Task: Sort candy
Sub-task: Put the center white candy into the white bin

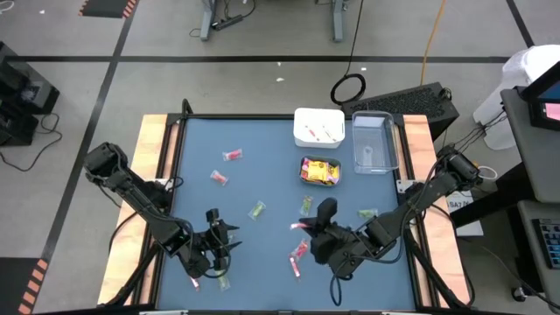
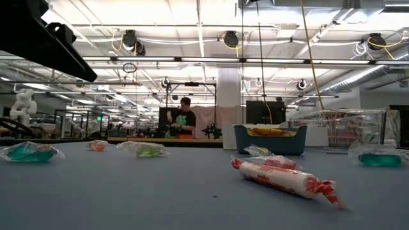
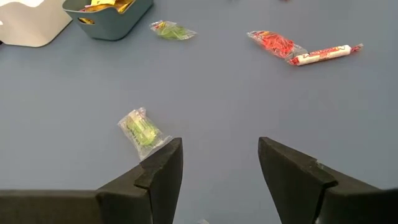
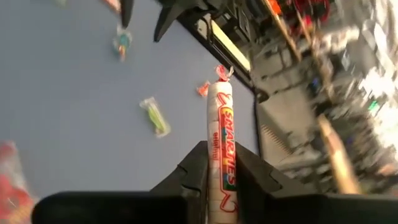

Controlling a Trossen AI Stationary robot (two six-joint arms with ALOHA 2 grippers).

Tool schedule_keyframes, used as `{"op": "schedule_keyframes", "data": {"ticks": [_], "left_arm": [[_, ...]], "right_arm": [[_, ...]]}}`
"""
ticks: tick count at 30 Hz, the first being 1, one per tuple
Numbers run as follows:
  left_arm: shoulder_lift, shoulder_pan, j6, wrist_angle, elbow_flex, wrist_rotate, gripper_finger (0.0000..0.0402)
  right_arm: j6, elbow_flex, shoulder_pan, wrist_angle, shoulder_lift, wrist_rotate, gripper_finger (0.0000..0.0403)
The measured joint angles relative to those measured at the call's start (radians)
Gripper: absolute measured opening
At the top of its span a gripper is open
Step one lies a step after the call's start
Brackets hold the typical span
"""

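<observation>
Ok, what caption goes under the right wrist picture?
Right gripper shut on a Smarties roll above the blue table.

Open blue counter (image 1: 262,254) lies between the left pincer (image 1: 229,243) and the right pincer (image 1: 308,229), with one green candy (image 1: 256,210) just behind. The far right corner is crowded by a white container (image 1: 318,127), teal bin (image 1: 321,171) and clear tub (image 1: 374,143).

3 containers at 1 o'clock on the desk (image 1: 262,131): 1 white tray (image 1: 318,127), 1 clear tub (image 1: 373,143), 1 teal bin (image 1: 306,164). The bin holds yellow packets (image 1: 320,171), number unreadable. Outside the bin: 4 green clear-wrapped pieces (image 1: 256,211), 3 red clear-wrapped pieces (image 1: 232,156), 1 blue-green clear-wrapped piece, 2 pink-white sticks (image 3: 326,55) confirmed. 1 pinkish item (image 1: 192,282) at 7 o'clock, kind unclear. Tally outside the bin: 11.
</observation>
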Motion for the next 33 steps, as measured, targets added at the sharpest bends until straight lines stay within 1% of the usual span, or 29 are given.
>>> {"op": "schedule_keyframes", "data": {"ticks": [9,13,16,19,21,24,28,33], "left_arm": [[0.000,0.000,0.000,0.000,0.000,0.000,0.0214],[0.000,0.000,0.000,0.000,0.000,0.000,0.0214],[0.000,0.000,-0.001,0.000,0.000,0.000,0.0214],[0.000,0.000,-0.002,0.000,0.000,0.002,0.0214],[0.000,-0.001,-0.005,-0.002,0.000,0.032,0.0214],[-0.002,-0.008,-0.055,-0.028,0.000,0.090,0.0214],[-0.003,-0.030,-0.165,-0.125,0.000,0.162,0.0214],[-0.003,-0.071,-0.378,-0.289,0.000,0.251,0.0214]], "right_arm": [[0.576,0.000,-0.002,0.025,0.000,0.000,0.0047],[0.683,0.000,-0.013,0.089,0.000,-0.014,0.0047],[0.694,0.000,-0.019,0.145,0.001,-0.035,0.0047],[0.672,0.000,-0.025,0.177,0.001,-0.053,0.0047],[0.661,0.000,-0.027,0.176,0.001,-0.052,0.0047],[0.635,0.000,-0.032,0.167,0.001,-0.053,0.0048],[0.553,0.000,-0.032,0.164,0.022,-0.050,0.0048],[0.434,0.000,-0.032,0.164,0.074,-0.053,0.0048]]}}
